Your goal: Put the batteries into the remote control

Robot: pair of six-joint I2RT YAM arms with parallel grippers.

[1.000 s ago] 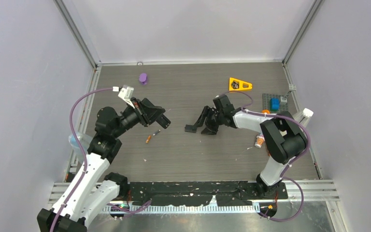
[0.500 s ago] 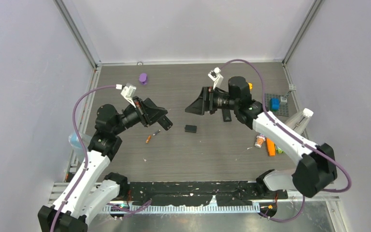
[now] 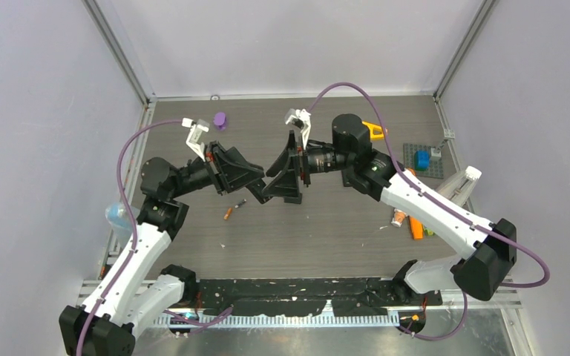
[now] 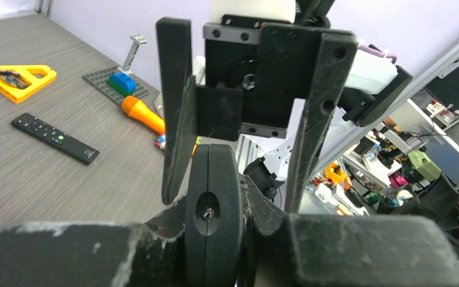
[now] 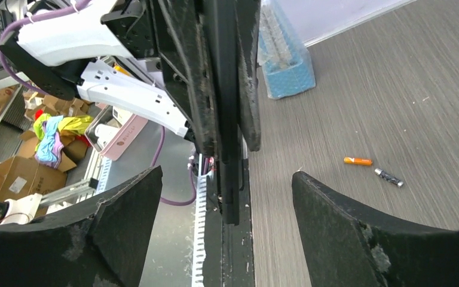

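In the top view, the two batteries lie on the counter, a little left of the centre of the frame. There is an orange battery (image 3: 228, 213) and, just beside it toward the upper right, a dark battery (image 3: 240, 202). They lie almost end to end, so their long axes make one slanted line from lower left to upper right.

This line points toward the left gripper (image 3: 258, 193), which hangs just to the upper right of the dark one. This gripper is closed narrow on a thin black slab (image 5: 228, 149). I judge it is probably a small black block, but I cannot tell for sure.

Directly facing it stands the right gripper (image 3: 277, 183), its fingers spread wide and holding nothing. In the right wrist view the slab stands between the two wide fingers, apart from both. The batteries are at the right of that frame, well to the side of the open jaws.

So the left gripper is nearer to the batteries but occupied, and the right one is free. I think it is about to close its jaws on the slab and take it.

Farther back, a remote (image 4: 54, 138) lies flat on the counter, at the left of the left wrist frame.
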